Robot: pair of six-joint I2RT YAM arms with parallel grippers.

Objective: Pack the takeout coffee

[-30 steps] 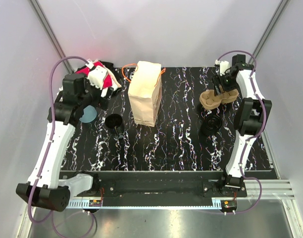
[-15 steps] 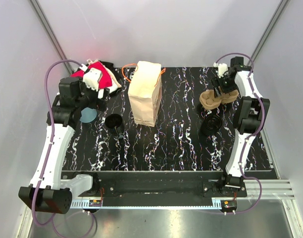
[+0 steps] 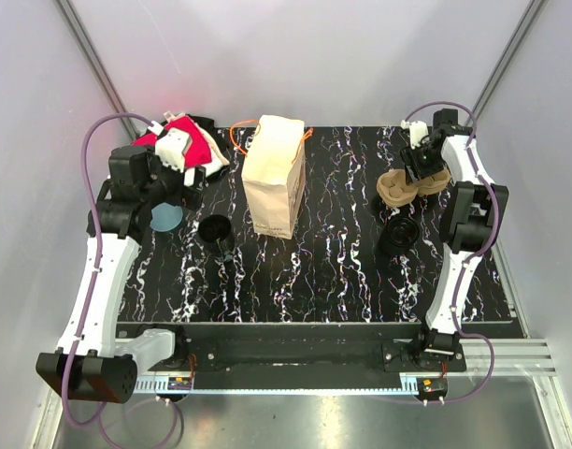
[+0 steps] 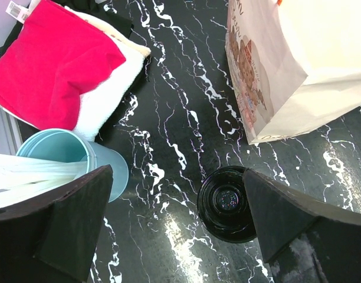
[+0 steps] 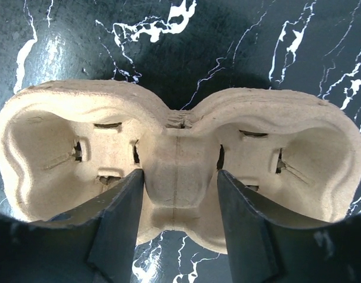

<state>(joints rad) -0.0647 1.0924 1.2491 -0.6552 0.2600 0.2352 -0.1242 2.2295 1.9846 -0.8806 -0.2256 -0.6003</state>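
Plainly, the risk sat with the right gripper (image 5: 180, 177): its fingers straddled the narrow middle bridge of the pulp cup carrier (image 5: 68, 147), which lay flat at the far right of the table (image 3: 342, 281), well apart from the paper bag (image 3: 275, 178). The jaws stood part-way in, close against the bridge on both sides, but whether they truly pinched it could not be told. The pulp looked soft, so a hard squeeze could crush that web, while a weak one could let the carrier tip or slip on a lift, with a cup well hanging out to either side. The left gripper (image 4: 177, 174) hovered wide open and empty, above the gap between the teal cup (image 4: 56, 144) and a black cup (image 4: 226, 203), where an off-centre descent could topple either.
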